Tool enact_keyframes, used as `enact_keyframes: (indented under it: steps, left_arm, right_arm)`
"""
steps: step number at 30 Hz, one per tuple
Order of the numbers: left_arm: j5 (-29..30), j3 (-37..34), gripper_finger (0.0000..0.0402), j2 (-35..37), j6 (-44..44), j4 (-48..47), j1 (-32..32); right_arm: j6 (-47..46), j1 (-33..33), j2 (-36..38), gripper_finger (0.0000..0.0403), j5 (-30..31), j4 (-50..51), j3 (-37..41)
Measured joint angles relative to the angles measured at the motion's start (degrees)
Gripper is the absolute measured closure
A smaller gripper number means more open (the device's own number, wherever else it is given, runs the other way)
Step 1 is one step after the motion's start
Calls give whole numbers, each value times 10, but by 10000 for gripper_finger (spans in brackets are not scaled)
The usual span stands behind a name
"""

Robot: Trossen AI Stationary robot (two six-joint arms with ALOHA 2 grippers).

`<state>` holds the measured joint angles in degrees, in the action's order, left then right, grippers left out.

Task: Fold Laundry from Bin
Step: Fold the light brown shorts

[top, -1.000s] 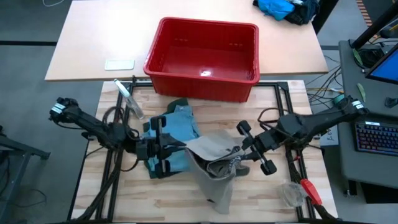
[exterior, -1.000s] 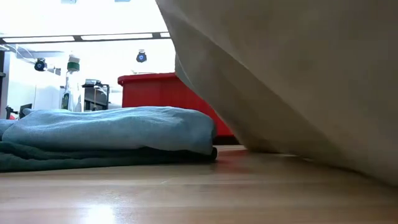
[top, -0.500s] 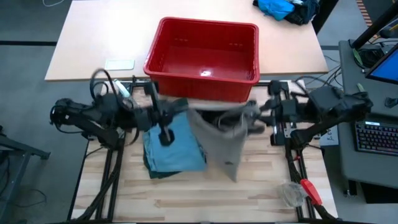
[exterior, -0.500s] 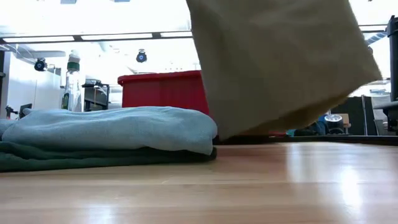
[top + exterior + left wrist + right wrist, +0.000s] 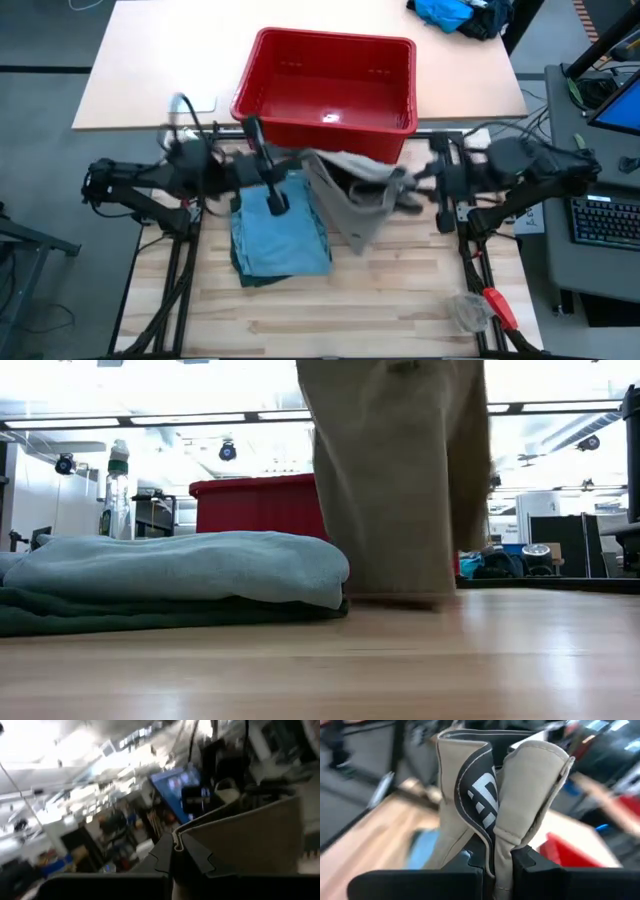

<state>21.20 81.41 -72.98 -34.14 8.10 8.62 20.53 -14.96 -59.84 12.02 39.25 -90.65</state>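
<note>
Though lifted, khaki garment (image 5: 352, 195) between both pinching hands.

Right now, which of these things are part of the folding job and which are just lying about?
Part of the job: khaki cloth garment held up by left gripper and right gripper; folded light blue and dark green pile; red plastic bin.

Lying about: bright blue cloth heap; red-handled tool.
</note>
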Motion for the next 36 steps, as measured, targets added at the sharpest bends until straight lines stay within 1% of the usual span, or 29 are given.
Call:
enact_keyframes:
  steps: [3,6,8,10,12,14,19,23,27,30,33,36]
  left_arm:
    - [65,-42,401,1,20,14,45]
    - [130,-79,401,4,83,17,107]
    - [179,-107,401,1,119,15,151]
    - [250,-132,401,-8,145,13,193]
    - [326,-149,401,-17,168,15,230]
    - [367,-162,401,-26,199,18,261]
    - [372,-165,401,-54,267,12,313]
    - [363,-132,399,-74,260,14,340]
    - [338,-73,392,-102,194,11,347]
    - [345,-21,391,-121,132,-2,346]
    - [368,28,390,-132,92,-33,342]
    - [420,64,390,-137,68,-69,340]
  right_arm:
    - [-58,0,-5,382,-44,14,34]
    - [-117,-1,-6,382,-117,5,81]
    - [-156,-6,-6,382,-151,-15,123]
    - [-186,-19,-6,382,-165,-53,172]
    - [-212,-31,-7,382,-164,-103,223]
    - [-237,-44,-9,382,-162,-162,272]
    - [-299,-87,-11,382,-165,-275,371]
    - [-323,-118,-10,382,-182,-348,401]
    - [-298,-141,-9,382,-195,-397,403]
    - [-288,-142,-8,382,-190,-391,379]
    - [-270,-142,-8,382,-170,-388,352]
    - [-254,-142,-8,382,-160,-376,326]
